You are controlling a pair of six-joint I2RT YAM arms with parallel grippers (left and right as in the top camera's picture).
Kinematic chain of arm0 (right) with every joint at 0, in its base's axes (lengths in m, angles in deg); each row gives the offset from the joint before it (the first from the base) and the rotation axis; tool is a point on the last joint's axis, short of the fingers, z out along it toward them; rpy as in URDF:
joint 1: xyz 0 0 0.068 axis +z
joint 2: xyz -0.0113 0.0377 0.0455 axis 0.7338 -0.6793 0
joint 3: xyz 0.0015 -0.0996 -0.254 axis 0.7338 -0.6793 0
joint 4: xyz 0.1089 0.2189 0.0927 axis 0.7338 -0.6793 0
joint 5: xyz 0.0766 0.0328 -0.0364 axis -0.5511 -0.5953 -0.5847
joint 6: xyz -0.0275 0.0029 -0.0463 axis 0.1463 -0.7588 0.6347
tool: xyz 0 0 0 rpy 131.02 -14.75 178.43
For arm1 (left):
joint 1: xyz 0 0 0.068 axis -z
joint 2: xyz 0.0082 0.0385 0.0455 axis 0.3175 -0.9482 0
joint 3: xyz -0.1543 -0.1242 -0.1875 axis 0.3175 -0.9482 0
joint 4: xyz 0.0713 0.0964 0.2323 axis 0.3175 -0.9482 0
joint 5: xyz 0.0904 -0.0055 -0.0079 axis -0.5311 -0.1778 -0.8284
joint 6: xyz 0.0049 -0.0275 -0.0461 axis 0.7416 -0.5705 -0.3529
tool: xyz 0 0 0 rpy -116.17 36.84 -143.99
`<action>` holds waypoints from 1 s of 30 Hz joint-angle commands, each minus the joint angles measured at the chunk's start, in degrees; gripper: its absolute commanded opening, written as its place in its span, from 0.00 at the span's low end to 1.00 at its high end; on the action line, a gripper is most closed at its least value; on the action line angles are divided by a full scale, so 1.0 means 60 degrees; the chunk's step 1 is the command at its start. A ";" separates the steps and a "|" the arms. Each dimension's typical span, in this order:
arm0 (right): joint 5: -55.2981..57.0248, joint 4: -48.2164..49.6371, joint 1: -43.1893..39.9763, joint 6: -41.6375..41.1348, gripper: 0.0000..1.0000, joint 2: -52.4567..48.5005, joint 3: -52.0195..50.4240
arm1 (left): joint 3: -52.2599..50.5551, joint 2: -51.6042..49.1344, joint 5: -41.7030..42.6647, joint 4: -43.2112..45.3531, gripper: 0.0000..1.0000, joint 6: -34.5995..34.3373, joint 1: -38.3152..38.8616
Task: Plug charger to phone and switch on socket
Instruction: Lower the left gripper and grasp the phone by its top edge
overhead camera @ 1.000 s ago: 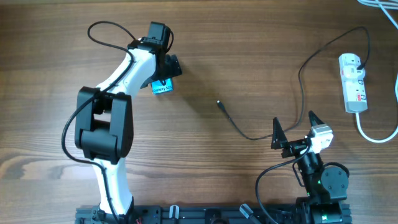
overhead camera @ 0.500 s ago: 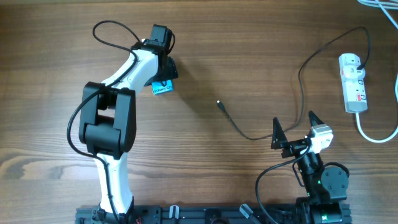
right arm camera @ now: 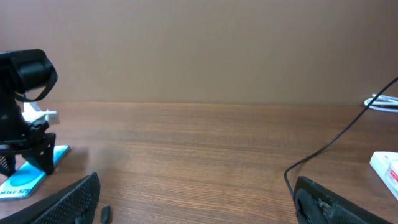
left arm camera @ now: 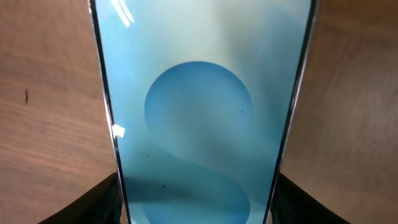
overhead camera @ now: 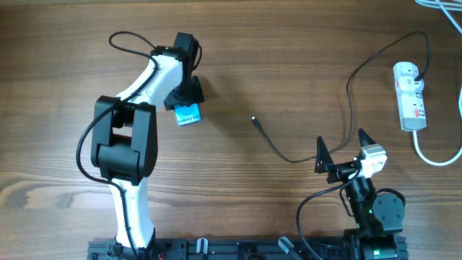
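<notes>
The phone [overhead camera: 188, 114], cyan-screened, lies at the upper left of the table under the left arm's wrist. My left gripper [overhead camera: 184, 97] is shut on it. In the left wrist view the phone [left arm camera: 199, 112] fills the frame, and the dark fingers [left arm camera: 93, 202] press against both of its long edges. From the right wrist view the phone [right arm camera: 28, 174] looks tilted, far end up. The charger connector [overhead camera: 255, 120] lies loose mid-table; its black cable [overhead camera: 350, 87] runs to the socket [overhead camera: 410, 97] at the far right. My right gripper [overhead camera: 341, 144] stands open near the front, with nothing in it.
A thick white cord [overhead camera: 433, 155] loops from the socket toward the right edge. More white cables [overhead camera: 440, 7] cross the top right corner. The charger cable [right arm camera: 323, 152] passes just beyond my right gripper's right finger.
My left gripper has closed onto the phone. The phone has shifted slightly toward the front and turned. The right arm has not moved.
</notes>
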 commanded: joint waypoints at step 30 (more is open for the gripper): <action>0.0095 0.0033 0.0040 0.0098 1.00 0.0015 -0.0007 | -0.0208 -0.0259 0.0455 0.1453 1.00 0.0051 -0.0208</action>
